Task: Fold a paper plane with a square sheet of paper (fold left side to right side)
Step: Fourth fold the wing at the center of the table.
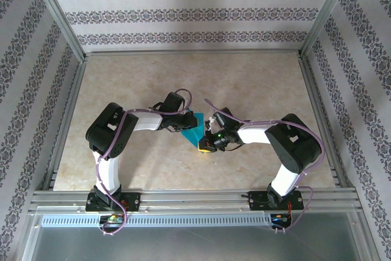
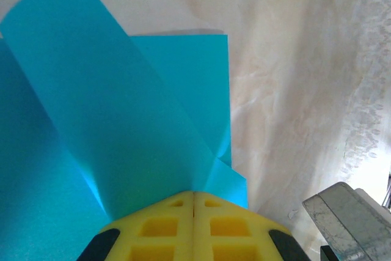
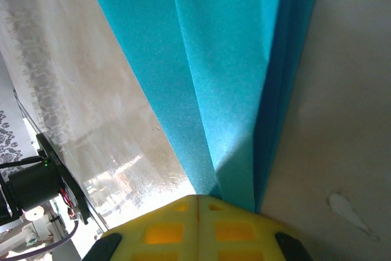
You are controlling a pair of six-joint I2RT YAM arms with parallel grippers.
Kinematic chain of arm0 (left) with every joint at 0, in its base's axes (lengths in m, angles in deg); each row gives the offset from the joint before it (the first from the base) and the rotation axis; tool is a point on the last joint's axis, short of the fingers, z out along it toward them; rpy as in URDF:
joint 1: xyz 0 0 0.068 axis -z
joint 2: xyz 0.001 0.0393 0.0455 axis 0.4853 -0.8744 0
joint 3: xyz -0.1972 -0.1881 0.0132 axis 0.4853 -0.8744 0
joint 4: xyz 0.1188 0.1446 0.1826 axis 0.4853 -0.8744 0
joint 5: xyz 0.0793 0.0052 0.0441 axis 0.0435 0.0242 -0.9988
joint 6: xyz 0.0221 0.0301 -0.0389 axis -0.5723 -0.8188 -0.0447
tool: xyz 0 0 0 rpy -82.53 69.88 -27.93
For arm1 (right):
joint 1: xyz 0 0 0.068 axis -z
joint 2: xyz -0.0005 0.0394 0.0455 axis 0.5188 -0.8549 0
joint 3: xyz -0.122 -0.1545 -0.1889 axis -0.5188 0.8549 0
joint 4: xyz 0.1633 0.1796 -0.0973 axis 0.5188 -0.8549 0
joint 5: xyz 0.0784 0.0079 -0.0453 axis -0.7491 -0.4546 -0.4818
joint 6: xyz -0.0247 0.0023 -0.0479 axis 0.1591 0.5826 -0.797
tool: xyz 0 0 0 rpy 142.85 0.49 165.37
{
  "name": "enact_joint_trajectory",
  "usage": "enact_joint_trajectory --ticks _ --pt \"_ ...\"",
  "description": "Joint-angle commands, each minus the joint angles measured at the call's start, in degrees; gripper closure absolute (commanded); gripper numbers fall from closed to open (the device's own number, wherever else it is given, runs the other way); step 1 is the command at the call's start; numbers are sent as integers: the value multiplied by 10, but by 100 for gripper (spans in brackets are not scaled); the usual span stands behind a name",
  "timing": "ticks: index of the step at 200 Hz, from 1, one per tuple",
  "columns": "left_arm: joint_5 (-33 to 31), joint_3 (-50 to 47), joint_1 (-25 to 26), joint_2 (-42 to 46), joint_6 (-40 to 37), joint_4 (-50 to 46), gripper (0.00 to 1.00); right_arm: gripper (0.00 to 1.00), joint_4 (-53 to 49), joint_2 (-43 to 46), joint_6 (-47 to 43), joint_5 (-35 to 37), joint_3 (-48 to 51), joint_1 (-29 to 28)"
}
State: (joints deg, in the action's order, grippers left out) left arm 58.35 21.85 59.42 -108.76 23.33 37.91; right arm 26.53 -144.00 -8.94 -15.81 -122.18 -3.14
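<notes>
The square sheet of paper [image 1: 194,129] is teal-blue, partly folded, and lies mid-table between both arms. In the left wrist view the paper [image 2: 122,120] shows a raised flap and a small crumple at my left gripper [image 2: 194,195], whose yellow fingers are pressed together on its edge. From the top, the left gripper [image 1: 182,120] sits at the paper's left side. The right wrist view shows the paper [image 3: 226,59] as long overlapping layers running into my right gripper [image 3: 197,198], shut on its near tip. From above, the right gripper [image 1: 204,145] is at the paper's lower corner.
The beige marbled table [image 1: 256,90] is ringed by an aluminium frame [image 1: 195,197] and patterned walls. A grey metal part [image 2: 348,215] shows low right in the left wrist view. A small white fleck [image 3: 348,211] lies on the table beside the right gripper.
</notes>
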Motion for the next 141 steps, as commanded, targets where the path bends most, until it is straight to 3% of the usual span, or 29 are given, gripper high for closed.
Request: enact_joint_trajectory --ticks 1,141 --pt "-36 -20 4 -17 -3 -52 100 100 -9 -10 -9 1 8 -7" --pt "-47 -22 4 -19 2 -55 100 100 -3 -1 -4 4 49 -14"
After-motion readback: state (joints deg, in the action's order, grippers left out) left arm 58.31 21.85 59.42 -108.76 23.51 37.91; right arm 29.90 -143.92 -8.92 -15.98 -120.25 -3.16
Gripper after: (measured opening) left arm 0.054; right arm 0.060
